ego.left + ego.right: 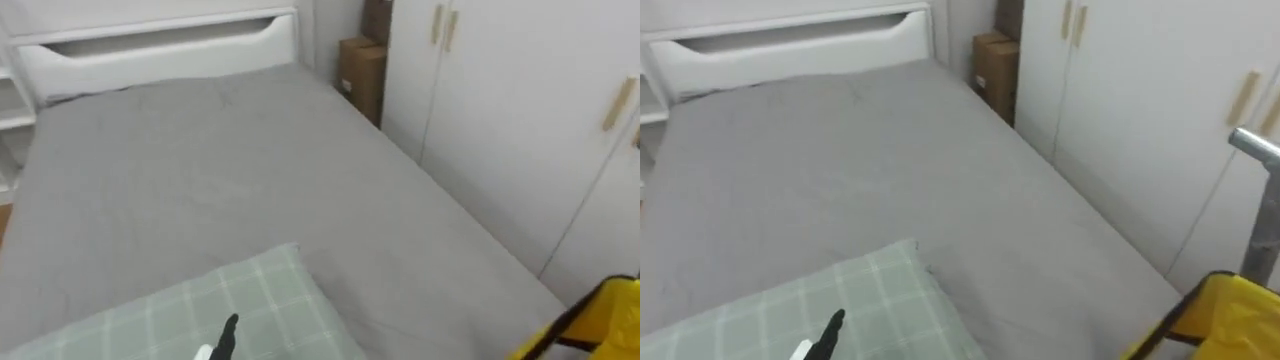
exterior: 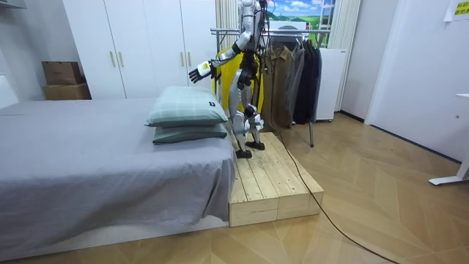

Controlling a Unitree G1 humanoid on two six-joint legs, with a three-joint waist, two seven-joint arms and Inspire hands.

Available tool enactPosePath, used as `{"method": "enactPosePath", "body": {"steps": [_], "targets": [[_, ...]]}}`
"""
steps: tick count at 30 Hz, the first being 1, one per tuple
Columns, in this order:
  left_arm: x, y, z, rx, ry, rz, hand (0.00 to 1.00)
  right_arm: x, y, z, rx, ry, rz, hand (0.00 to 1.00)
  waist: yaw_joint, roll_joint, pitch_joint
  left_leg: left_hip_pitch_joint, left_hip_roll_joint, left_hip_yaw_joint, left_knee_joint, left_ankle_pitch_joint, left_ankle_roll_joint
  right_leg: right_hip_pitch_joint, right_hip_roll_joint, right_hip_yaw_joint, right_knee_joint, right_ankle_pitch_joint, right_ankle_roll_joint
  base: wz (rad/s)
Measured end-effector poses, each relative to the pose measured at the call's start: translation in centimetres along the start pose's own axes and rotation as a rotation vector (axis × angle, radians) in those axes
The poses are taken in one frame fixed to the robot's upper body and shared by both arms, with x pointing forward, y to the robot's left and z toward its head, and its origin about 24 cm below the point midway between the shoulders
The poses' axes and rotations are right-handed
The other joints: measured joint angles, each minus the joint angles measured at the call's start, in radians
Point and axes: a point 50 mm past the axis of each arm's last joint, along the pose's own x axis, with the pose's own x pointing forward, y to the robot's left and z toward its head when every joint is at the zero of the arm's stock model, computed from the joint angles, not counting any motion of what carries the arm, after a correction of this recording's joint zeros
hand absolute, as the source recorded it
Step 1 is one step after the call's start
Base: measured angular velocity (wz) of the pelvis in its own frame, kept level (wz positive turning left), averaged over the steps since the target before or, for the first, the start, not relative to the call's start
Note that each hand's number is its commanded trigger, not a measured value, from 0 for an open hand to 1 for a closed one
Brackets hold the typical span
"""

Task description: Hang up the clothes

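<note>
Our left hand [image 2: 199, 71] hangs spread and empty over the pillow [image 1: 180, 320] at 6 o'clock. The yellow garment [image 1: 608, 312] sits at 4 o'clock by our right side; what holds it we cannot tell. Turning to the rack [image 2: 223, 31] on this narrow platform [image 2: 271, 176], we risk stepping off its edge, or the garment slipping or snagging.

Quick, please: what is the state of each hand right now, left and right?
Left hand: open, fingers spread, holding nothing, above the checked pillow.
Right hand: cannot be told.
</note>
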Motion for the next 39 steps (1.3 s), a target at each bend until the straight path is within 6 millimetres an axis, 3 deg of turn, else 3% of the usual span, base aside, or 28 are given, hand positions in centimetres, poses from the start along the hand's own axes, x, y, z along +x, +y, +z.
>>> {"method": "enactPosePath", "body": {"steps": [1, 2, 3, 4, 5, 8, 10, 12, 13, 14, 15, 16, 17, 19, 20, 22, 26, 33, 36, 39], "targets": [[0.0, 0.0, 0.0, -0.001, 0.001, 0.001, 0.00, 0.0, 0.0, -0.1, 0.001, 0.004, 0.001, 0.00, -0.007, -0.001, 0.0004, 0.000, -0.011, -0.018, 0.000, 0.005, 0.003, 0.004, 0.001, 0.019, 0.000, 0.000, 0.000, 1.12], [0.0, -0.2, -0.1, -0.004, 0.006, 0.007, 0.00, 0.0, 0.1, -0.2, 0.010, 0.010, 0.002, 0.00, -0.012, -0.003, 0.0015, -0.001, -0.026, -0.053, -0.001, 0.010, 0.008, 0.005, 0.004, 0.071, 0.008, 0.000, -0.001, 0.98], [-0.1, -0.2, -0.5, -0.010, 0.022, 0.008, 0.00, 0.0, 0.2, -0.2, 0.012, 0.013, 0.004, 0.00, 0.000, -0.012, 0.0036, -0.004, -0.032, -0.071, 0.000, 0.012, 0.008, 0.005, 0.011, 0.123, 0.013, 0.000, -0.001, 0.77], [-0.1, -0.2, -0.8, -0.014, 0.033, 0.011, 0.00, 0.0, 0.3, 0.0, 0.010, 0.009, 0.006, 0.00, 0.010, -0.014, 0.0038, -0.005, -0.032, -0.079, 0.002, 0.012, 0.008, 0.005, 0.015, 0.142, 0.013, 0.002, -0.003, 0.40], [-0.2, 0.0, -1.2, -0.020, 0.052, 0.020, 0.00, 0.0, 0.5, 0.4, 0.003, -0.003, 0.012, 0.00, 0.026, -0.018, 0.0026, -0.011, -0.035, -0.092, 0.004, 0.012, 0.007, 0.007, 0.021, 0.156, 0.002, 0.006, -0.003, 0.21], [-0.3, 0.3, -2.0, -0.024, 0.089, 0.057, 0.00, 0.1, 0.6, 1.5, -0.024, -0.036, 0.017, 0.00, 0.039, -0.034, 0.0112, -0.041, -0.046, -0.133, 0.030, 0.014, 0.004, 0.010, 0.033, 0.150, -0.007, 0.008, -0.006, 0.48], [-0.4, 0.4, -2.2, -0.025, 0.099, 0.064, 0.00, 0.2, 0.6, 2.0, -0.026, -0.051, 0.019, 0.00, 0.051, -0.027, 0.0133, -0.053, -0.049, -0.168, 0.040, 0.012, 0.000, 0.006, 0.044, 0.156, -0.004, 0.009, -0.007, 0.32], [-0.3, 0.6, -2.2, -0.050, 0.104, 0.076, 0.00, 0.2, 0.7, 2.2, -0.034, -0.051, 0.027, 0.00, 0.058, -0.013, 0.0133, -0.051, -0.049, -0.220, 0.025, 0.022, -0.004, -0.005, 0.061, 0.206, 0.006, 0.010, -0.016, 0.43], [-0.3, 0.6, -2.2, -0.056, 0.107, 0.078, 0.00, 0.2, 0.8, 2.1, -0.035, -0.048, 0.030, 0.00, 0.055, -0.010, 0.0136, -0.047, -0.051, -0.233, 0.013, 0.031, -0.005, -0.013, 0.075, 0.242, -0.003, 0.005, -0.024, 0.59], [-0.2, 0.7, -2.2, -0.058, 0.108, 0.080, 0.00, 0.1, 0.9, 2.0, -0.043, -0.043, 0.033, 0.00, 0.054, -0.013, 0.0134, -0.033, -0.055, -0.260, -0.024, 0.058, -0.014, -0.044, 0.107, 0.307, -0.050, 0.009, -0.048, 0.73], [-0.2, 0.7, -2.4, -0.064, 0.117, 0.074, 0.00, 0.1, 0.7, 1.6, -0.048, -0.033, 0.025, 0.00, 0.047, -0.018, 0.0104, -0.027, -0.064, -0.284, -0.045, 0.092, -0.022, -0.078, 0.114, 0.309, -0.054, 0.044, -0.098, 0.82], [-0.3, 0.7, -2.5, -0.064, 0.120, 0.070, 0.00, 0.1, 0.5, 1.2, -0.049, -0.023, 0.015, 0.00, 0.046, -0.024, 0.0049, -0.035, -0.069, -0.267, -0.042, 0.100, -0.025, -0.080, 0.099, 0.269, -0.054, 0.041, -0.102, 0.76], [-0.2, 0.3, -2.3, -0.075, 0.118, 0.056, 0.00, 0.1, 0.1, 1.0, -0.051, -0.012, -0.007, 0.00, 0.048, -0.021, 0.0066, -0.055, -0.034, -0.142, 0.014, 0.075, -0.007, -0.077, 0.095, 0.219, -0.058, 0.033, -0.109, 0.52], [-0.4, 0.0, -2.6, -0.078, 0.130, 0.036, 0.00, 0.1, 0.3, 0.7, -0.046, -0.004, -0.007, 0.00, 0.036, -0.017, 0.0059, -0.045, 0.017, 0.009, 0.078, 0.017, 0.000, -0.065, 0.096, 0.170, -0.058, 0.022, -0.114, 0.80], [-0.4, 0.0, -2.7, -0.078, 0.133, 0.035, 0.00, 0.0, 0.5, 0.6, -0.026, -0.002, -0.006, 0.00, 0.021, -0.014, 0.0058, -0.035, 0.034, 0.042, 0.086, -0.013, -0.011, -0.063, 0.103, 0.141, -0.053, 0.015, -0.117, 0.85], [-0.6, 0.0, -2.9, -0.076, 0.140, 0.040, 0.00, 0.0, 0.5, 0.6, -0.007, 0.001, -0.002, 0.00, 0.021, -0.005, 0.0067, -0.032, 0.041, 0.058, 0.081, -0.024, -0.006, -0.062, 0.108, 0.117, -0.044, 0.007, -0.118, 0.45], [-1.6, 0.1, -4.2, -0.071, 0.182, 0.065, 0.00, 0.0, 0.5, 0.5, 0.001, 0.001, 0.015, 0.00, 0.025, -0.016, 0.0077, -0.007, 0.017, 0.033, 0.033, -0.017, 0.004, -0.044, 0.103, 0.117, -0.048, 0.000, -0.107, 0.18], [-2.4, 0.8, -5.4, -0.085, 0.217, 0.175, 0.00, -0.1, 0.5, 0.2, 0.018, -0.010, 0.020, 0.00, 0.058, -0.008, 0.0021, 0.027, -0.002, 0.031, -0.006, -0.017, 0.005, -0.014, 0.095, 0.118, -0.068, -0.001, -0.102, 0.02], [-4.8, 1.3, -8.7, -0.100, 0.352, 0.255, 0.00, -0.2, 0.3, -0.8, 0.020, 0.010, 0.014, 0.00, 0.064, -0.001, -0.0041, 0.059, -0.012, 0.031, -0.025, -0.016, 0.005, 0.010, 0.088, 0.118, -0.081, -0.003, -0.098, 0.00], [-8.0, 2.2, -12.3, -0.137, 0.523, 0.375, 0.00, -0.3, 0.0, -1.6, 0.059, 0.037, -0.001, 0.00, 0.086, 0.004, -0.0027, 0.056, -0.014, 0.028, -0.030, -0.017, 0.004, 0.006, 0.086, 0.114, -0.081, -0.004, -0.097, 0.04]]}}
